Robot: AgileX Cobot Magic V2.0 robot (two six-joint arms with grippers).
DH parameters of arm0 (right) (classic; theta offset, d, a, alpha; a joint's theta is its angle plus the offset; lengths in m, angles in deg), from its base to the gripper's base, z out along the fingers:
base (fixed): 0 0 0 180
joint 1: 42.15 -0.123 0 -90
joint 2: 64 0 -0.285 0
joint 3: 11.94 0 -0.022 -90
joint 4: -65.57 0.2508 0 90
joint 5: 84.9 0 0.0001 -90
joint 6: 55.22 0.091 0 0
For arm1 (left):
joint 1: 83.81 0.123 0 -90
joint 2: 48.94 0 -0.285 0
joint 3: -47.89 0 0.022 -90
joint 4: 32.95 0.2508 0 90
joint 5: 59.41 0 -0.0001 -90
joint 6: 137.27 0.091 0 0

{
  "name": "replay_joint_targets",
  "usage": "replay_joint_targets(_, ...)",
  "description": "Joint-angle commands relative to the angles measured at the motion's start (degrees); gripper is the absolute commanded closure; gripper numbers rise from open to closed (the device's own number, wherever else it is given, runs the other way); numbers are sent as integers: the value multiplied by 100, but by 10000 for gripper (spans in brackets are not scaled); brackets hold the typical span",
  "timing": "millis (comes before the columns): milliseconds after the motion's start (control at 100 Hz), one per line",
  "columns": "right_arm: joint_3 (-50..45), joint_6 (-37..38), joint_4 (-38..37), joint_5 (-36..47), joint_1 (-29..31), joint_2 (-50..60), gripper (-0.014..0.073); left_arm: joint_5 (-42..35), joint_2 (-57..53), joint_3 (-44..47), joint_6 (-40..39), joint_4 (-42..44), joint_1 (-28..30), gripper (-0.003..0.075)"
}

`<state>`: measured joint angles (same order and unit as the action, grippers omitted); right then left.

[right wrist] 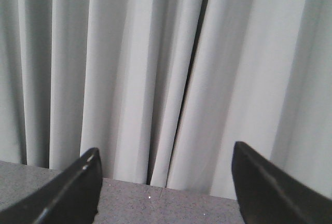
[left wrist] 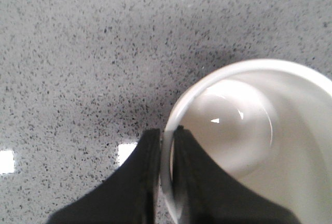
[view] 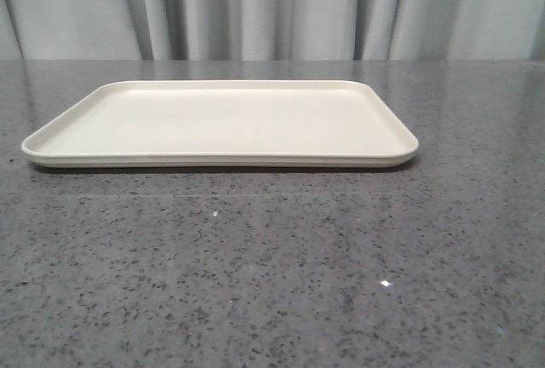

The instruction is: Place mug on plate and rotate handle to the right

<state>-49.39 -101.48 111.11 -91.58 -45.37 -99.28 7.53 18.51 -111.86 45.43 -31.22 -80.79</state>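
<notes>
Mug pinched by the rim, plate waiting bare

The mug (left wrist: 249,141) wall is clamped by the left gripper (left wrist: 167,146), outside the front view; a level carry to the plate (view: 220,121) at 12 o'clock is advised. The right gripper (right wrist: 166,182) is spread wide.

One plate (view: 220,121), one mug (left wrist: 249,136), two claws (left wrist: 167,136) (right wrist: 166,182).
</notes>
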Motion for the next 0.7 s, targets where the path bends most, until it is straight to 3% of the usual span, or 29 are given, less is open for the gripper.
replay_joint_targets(0, 214, -59, -17, 297, -9, -88, 66, -166, -44, -291, 17, -72, -14, 739)
replay_joint_targets(320, 214, -75, -17, 293, -9, -88, 66, -151, -68, -986, 310, -637, -14, 740)
replay_joint_targets(690, 214, -98, -17, 293, -9, -88, 66, 318, 520, -2906, 641, -1330, -14, 741)
